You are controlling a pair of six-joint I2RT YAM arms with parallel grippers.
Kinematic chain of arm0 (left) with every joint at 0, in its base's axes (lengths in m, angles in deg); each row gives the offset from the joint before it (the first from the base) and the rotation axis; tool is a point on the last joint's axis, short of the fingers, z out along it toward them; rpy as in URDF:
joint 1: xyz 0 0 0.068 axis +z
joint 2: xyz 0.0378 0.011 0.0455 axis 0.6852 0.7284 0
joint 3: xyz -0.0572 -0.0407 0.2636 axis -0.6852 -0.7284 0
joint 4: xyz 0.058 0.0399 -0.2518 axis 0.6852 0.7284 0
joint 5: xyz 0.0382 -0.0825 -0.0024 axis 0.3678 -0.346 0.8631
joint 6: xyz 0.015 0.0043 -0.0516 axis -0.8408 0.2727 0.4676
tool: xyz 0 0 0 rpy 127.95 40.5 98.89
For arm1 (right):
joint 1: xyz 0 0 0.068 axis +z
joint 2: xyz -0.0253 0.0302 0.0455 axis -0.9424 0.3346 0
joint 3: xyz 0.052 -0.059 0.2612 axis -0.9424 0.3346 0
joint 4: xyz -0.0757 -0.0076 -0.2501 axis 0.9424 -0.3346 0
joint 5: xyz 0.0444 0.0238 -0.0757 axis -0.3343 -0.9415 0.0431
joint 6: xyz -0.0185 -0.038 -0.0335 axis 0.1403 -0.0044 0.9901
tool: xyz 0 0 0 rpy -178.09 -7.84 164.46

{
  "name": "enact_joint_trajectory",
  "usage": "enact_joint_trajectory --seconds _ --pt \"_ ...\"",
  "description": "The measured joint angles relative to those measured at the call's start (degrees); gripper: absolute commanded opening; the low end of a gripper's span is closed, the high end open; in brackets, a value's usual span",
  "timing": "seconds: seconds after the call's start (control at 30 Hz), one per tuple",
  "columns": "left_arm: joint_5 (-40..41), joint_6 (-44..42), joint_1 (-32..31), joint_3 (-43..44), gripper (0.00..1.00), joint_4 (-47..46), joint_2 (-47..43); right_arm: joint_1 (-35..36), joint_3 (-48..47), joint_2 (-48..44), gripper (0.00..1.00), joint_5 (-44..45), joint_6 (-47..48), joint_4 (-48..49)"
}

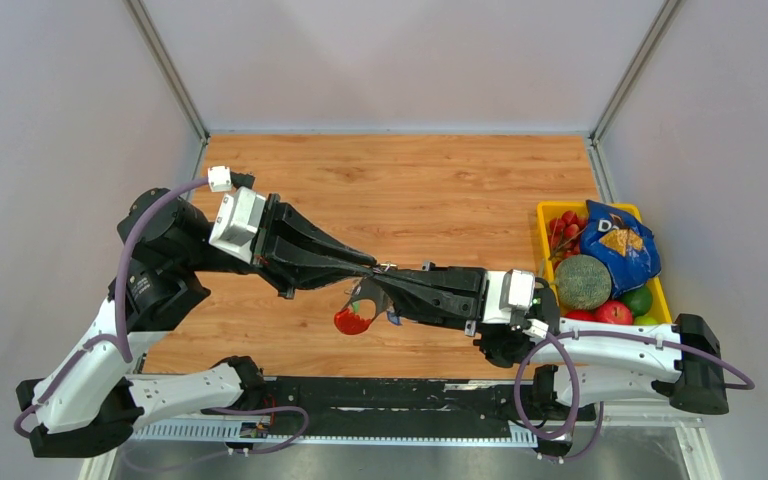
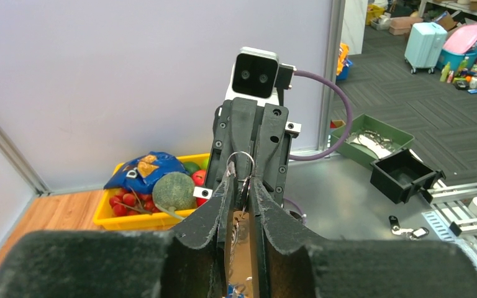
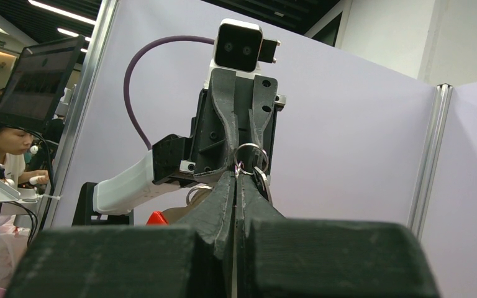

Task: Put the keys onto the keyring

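Note:
My two grippers meet tip to tip above the middle of the wooden table (image 1: 410, 180). My left gripper (image 1: 370, 263) (image 2: 241, 179) is shut on the keyring, whose thin metal ring (image 2: 241, 153) (image 3: 251, 144) stands at the fingertips. The red oval tag (image 1: 352, 321) (image 3: 155, 217) and grey curved strap (image 1: 364, 296) (image 3: 197, 189) hang below it. My right gripper (image 1: 386, 270) (image 3: 236, 175) is shut tight on a thin silver sliver that looks like the key's blade. The key's black head is hidden.
A yellow bin (image 1: 544, 222) at the right edge holds a blue chip bag (image 1: 617, 245), a green melon (image 1: 583, 281), apples and small red fruit. White panel walls enclose the table on three sides.

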Motion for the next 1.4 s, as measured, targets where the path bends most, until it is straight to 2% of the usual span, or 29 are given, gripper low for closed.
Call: enact_joint_trajectory --seconds 0.1,0.17,0.5,0.67,0.73,0.97,1.23,1.4 --pt "0.00 -0.13 0.00 0.00 0.04 -0.02 0.24 0.00 -0.04 0.00 0.00 0.04 0.00 -0.09" --pt "0.00 -0.33 0.00 0.00 0.01 -0.04 0.31 0.00 -0.07 0.00 0.00 0.07 0.00 -0.20" --pt "0.48 -0.94 0.00 0.00 0.00 -0.20 0.35 0.00 -0.37 -0.57 0.00 1.03 0.04 -1.79" --pt "2.16 -1.18 0.00 -0.81 0.00 -0.94 -0.07 0.00 -0.66 -2.27 0.16 2.64 0.09 -5.60" --pt "2.71 -1.11 0.00 -1.29 0.00 -1.33 -0.35 0.00 -0.85 -3.43 0.21 3.41 0.22 -8.13" --pt "4.55 -0.76 0.00 -1.57 0.00 -1.27 -0.35 0.02 -1.53 -9.22 0.25 6.69 1.05 -18.82" --pt "5.03 -0.87 0.00 -1.53 0.00 0.52 0.20 0.02 -1.95 -18.18 0.26 14.34 1.29 -33.29" --pt "4.96 -1.49 0.00 -0.17 0.00 4.13 1.38 0.02 -5.11 -19.50 0.29 15.74 2.82 -42.66"
